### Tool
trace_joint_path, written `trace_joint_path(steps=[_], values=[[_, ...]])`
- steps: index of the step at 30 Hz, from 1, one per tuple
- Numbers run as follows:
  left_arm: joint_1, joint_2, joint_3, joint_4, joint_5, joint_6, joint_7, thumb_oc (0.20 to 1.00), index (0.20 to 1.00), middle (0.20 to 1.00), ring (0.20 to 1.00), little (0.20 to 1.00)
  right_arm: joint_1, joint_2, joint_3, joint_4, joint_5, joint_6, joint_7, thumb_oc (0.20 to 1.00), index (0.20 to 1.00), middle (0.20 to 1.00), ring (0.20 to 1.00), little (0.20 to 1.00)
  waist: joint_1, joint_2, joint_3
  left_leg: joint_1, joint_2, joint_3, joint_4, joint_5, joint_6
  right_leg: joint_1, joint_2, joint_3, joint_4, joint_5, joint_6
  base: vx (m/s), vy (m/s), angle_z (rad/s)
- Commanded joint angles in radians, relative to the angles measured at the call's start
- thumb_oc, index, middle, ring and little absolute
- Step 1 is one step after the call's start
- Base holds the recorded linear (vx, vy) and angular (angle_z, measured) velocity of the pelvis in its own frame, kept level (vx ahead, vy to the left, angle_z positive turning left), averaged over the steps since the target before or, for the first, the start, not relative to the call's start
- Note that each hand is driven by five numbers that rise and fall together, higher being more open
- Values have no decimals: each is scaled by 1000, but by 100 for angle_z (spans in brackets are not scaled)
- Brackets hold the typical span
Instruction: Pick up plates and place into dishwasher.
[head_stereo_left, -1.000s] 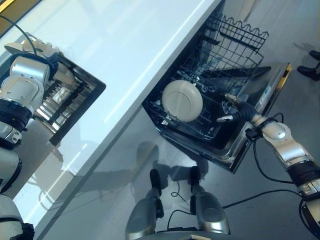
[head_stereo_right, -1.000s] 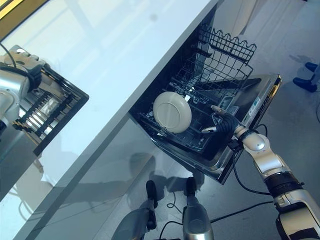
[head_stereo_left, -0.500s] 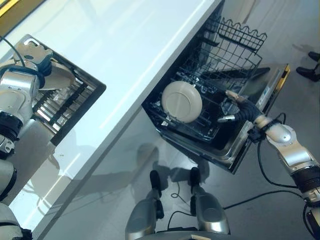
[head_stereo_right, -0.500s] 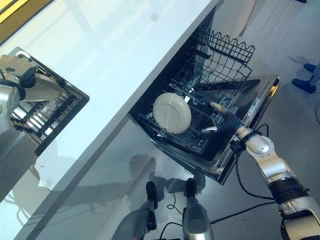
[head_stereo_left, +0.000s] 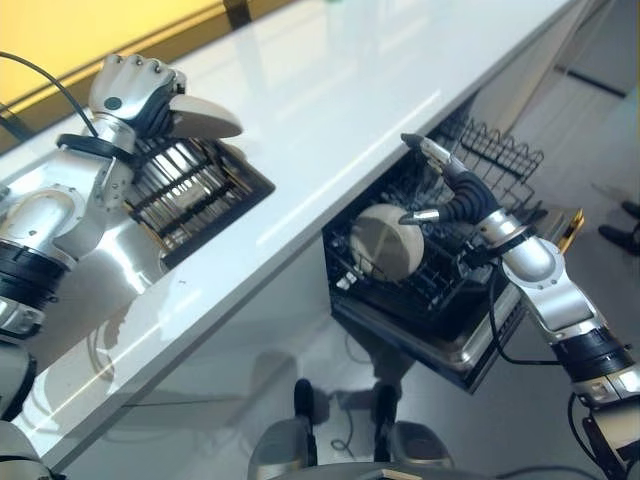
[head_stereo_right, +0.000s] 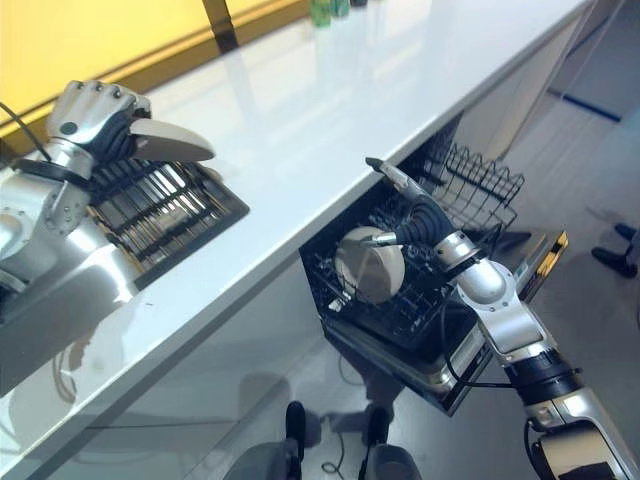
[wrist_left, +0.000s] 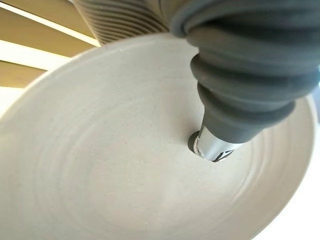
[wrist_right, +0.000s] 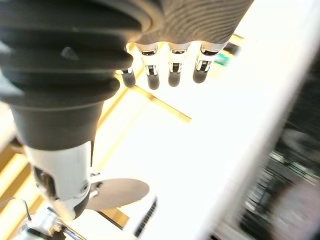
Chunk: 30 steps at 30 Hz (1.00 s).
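The left hand (head_stereo_left: 135, 92) has lifted a plate (head_stereo_left: 205, 117) clear of the drying rack (head_stereo_left: 190, 190) on the counter (head_stereo_left: 330, 110); half a second ago that plate was still down among the rack's bars. Its fingers are curled over the plate's rim, the thumb pressed into the plate's face, so the pick looks done and the handover to the right hand comes next. The right hand (head_stereo_right: 415, 215) has risen from the dishwasher's basket to the counter edge, fingers straight and spread, holding nothing. Below the counter, the basket holds one plate (head_stereo_right: 370, 265) standing on edge. The rack's slots look otherwise bare.
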Motion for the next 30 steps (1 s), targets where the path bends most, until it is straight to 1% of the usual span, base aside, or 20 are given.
trace_joint_path(steps=[1,2,3,4,6,7,9,11,17,19,24,28,29,30], values=[[32,-64,88,-26,-100,-66,61,200,200,200,200,200,-63,27,52,-14,25,-30,-46,1000,1000,1000,1000,1000,44,9,-89,39,-36,19,10,-160,-12,5,-34,-12,32,-129,78,25,-91,10],[44,-99,98,-45,-137,-83,55,200,200,200,200,200,-78,49,68,-5,42,-11,-53,1000,1000,1000,1000,1000,54,4,-101,45,-35,13,11,-162,-11,16,-32,-17,30,-133,75,10,-98,9],[51,-120,106,-54,-144,-91,46,200,200,200,200,200,-85,63,75,6,42,-8,-58,1000,1000,1000,1000,1000,59,1,-106,49,-34,10,12,-164,-11,21,-31,-20,30,-136,74,-10,-99,9],[50,-150,103,-65,-183,-108,39,200,200,200,200,200,-106,83,89,30,36,-5,-73,1000,1000,1000,1000,1000,66,-3,-115,54,-31,6,14,-166,-11,28,-31,-24,32,-140,71,-12,-69,12],[51,-170,102,-77,-221,-118,21,200,200,200,200,200,-120,96,99,46,30,-10,-90,1000,1000,1000,1000,1000,71,-7,-120,58,-31,2,16,-168,-10,35,-29,-27,35,-144,70,-8,-63,7],[62,-206,106,-97,-259,-137,0,200,200,200,200,200,-136,110,108,62,13,-8,-106,1000,1000,1000,1000,1000,78,-12,-128,64,-30,-3,19,-171,-8,41,-28,-29,39,-149,67,-1,-69,10],[70,-240,99,-118,-303,-158,-26,200,200,200,200,200,-159,123,120,79,-10,-5,-114,1000,1000,1000,1000,1000,84,-15,-134,73,-29,-9,21,-175,-6,52,-25,-31,42,-155,63,7,-53,13],[84,-280,94,-144,-322,-168,-49,200,200,200,200,200,-185,129,135,89,-26,16,-126,1000,1000,1000,1000,1000,91,-20,-138,83,-29,-18,23,-179,-3,62,-22,-30,46,-161,59,23,-37,5],[76,-330,57,-184,-374,-181,-113,200,200,200,200,200,-241,140,160,149,-28,56,-154,1000,1000,1000,1000,1000,106,-32,-152,97,-31,-36,24,-185,2,87,-19,-34,39,-165,56,31,-26,0],[80,-348,47,-197,-407,-196,-139,200,200,200,200,200,-263,140,168,177,-16,76,-152,1000,1000,1000,1000,1000,113,-37,-156,100,-31,-42,23,-186,3,92,-18,-35,35,-164,55,33,-16,3],[78,-374,24,-229,-440,-212,-182,200,200,200,200,200,-312,143,182,241,11,94,-158,1000,1000,1000,1000,1000,130,-43,-161,100,-31,-50,22,-186,4,96,-18,-43,31,-163,53,11,-4,2],[88,-397,11,-247,-471,-227,-221,200,200,200,200,200,-344,155,186,287,119,89,-123,1000,1000,1000,1000,1000,144,-47,-163,99,-33,-60,21,-185,5,100,-20,-51,27,-161,51,8,1,4],[90,-401,7,-250,-473,-229,-229,200,200,200,200,200,-348,162,184,295,151,75,-105,1000,1000,1000,1000,1000,147,-47,-163,99,-33,-61,21,-185,6,101,-20,-53,26,-161,50,21,4,13],[93,-402,5,-252,-478,-232,-232,200,200,200,200,200,-349,168,181,298,169,65,-94,721,721,721,721,721,148,-47,-164,99,-34,-63,20,-185,6,102,-20,-53,25,-160,49,21,2,12]])
